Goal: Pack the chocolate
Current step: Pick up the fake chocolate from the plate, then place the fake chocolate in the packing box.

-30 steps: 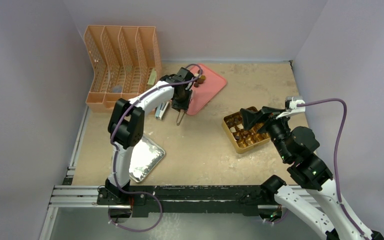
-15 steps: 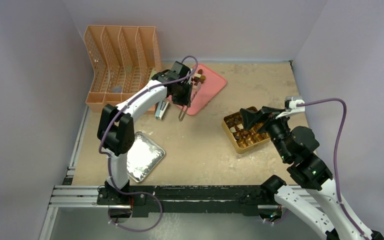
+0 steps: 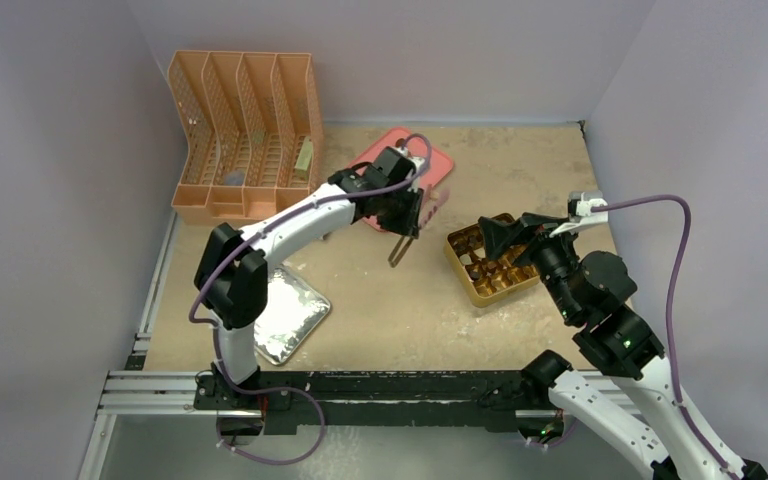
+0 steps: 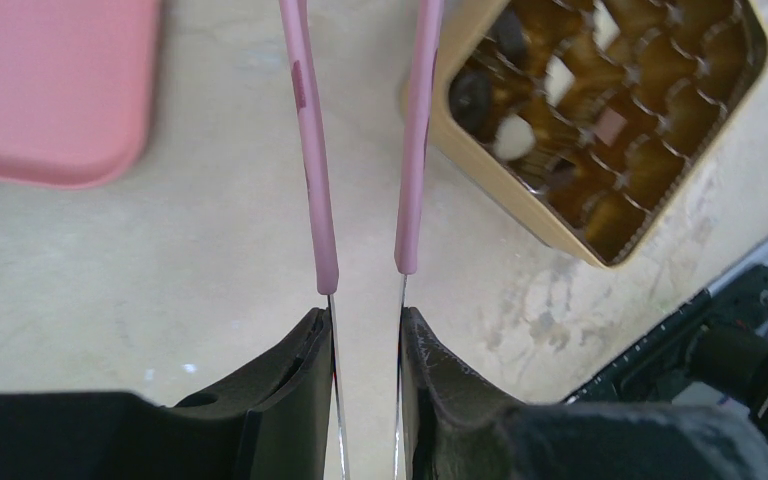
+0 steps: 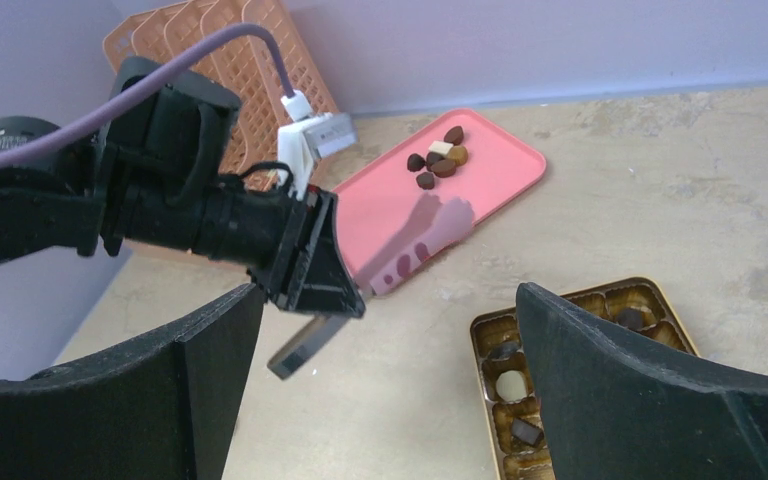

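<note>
Several pieces of chocolate lie in a cluster on the pink tray. More pieces, dark and cream, sit in cells of the gold gridded box. My left gripper is shut on pink-tipped metal tongs, over bare table between the tray and the box. The tong arms stand apart. Their tips are cut off in the left wrist view and blurred in the right wrist view, so I cannot tell if they carry a piece. My right gripper hangs open high above the box.
An orange slotted file rack stands at the back left. A foil tray lies near the left arm's base. Lilac walls close in the table on three sides.
My left arm has swung right with the tongs, from the pink tray's edge toward the gold box. The right arm has not moved.
</note>
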### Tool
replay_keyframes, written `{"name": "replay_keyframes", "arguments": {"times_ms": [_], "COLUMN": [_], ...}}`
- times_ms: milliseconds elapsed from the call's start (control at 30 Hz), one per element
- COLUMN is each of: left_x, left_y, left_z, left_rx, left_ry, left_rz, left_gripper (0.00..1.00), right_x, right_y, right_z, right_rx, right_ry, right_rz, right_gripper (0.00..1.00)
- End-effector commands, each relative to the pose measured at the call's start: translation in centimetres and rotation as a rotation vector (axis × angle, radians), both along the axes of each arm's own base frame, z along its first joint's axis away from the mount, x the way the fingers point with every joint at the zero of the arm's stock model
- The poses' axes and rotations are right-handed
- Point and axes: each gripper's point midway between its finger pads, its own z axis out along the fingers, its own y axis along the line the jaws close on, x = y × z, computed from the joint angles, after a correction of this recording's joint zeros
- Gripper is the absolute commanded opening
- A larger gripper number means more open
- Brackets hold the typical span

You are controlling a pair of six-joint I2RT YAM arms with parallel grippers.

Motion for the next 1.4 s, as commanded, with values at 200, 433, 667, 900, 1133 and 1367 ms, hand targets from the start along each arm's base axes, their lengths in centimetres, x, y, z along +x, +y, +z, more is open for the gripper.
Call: {"name": "replay_keyframes", "arguments": {"times_ms": [200, 433, 667, 900, 1133, 1367], "left_x": [-4.9, -7.7, -9.8, -10.9, -11.5, -11.4], "left_y": [-6.7, -10.1, -12.5, -14.1, -15.1, -15.5], "left_z": [4.2, 4.2, 2.8, 1.4, 0.1, -0.4], "left_rx": [-0.222, -0.278, -0.295, -0.282, -0.278, -0.274], "left_ry": [-0.037, -0.014, 0.023, 0.050, 0.074, 0.080], "left_rz": [-0.122, -0.195, -0.236, -0.275, -0.298, -0.303], "left_gripper": [0.26, 0.26, 0.26, 0.26, 0.27, 0.28], "right_x": [-0.3, -0.3, -0.4, -0.4, -0.5, -0.3], "right_y": [-0.1, 0.0, -0.1, -0.1, -0.3, -0.2], "right_z": [2.5, 2.6, 2.6, 2.5, 2.7, 2.6], "right_rx": [0.066, 0.080, 0.082, 0.080, 0.075, 0.070], "right_ry": [-0.062, -0.059, -0.061, -0.057, -0.066, -0.067], "right_rz": [0.000, 0.005, 0.003, 0.006, -0.001, -0.002], "right_gripper": [0.99, 0.99, 0.99, 0.99, 0.99, 0.99]}}
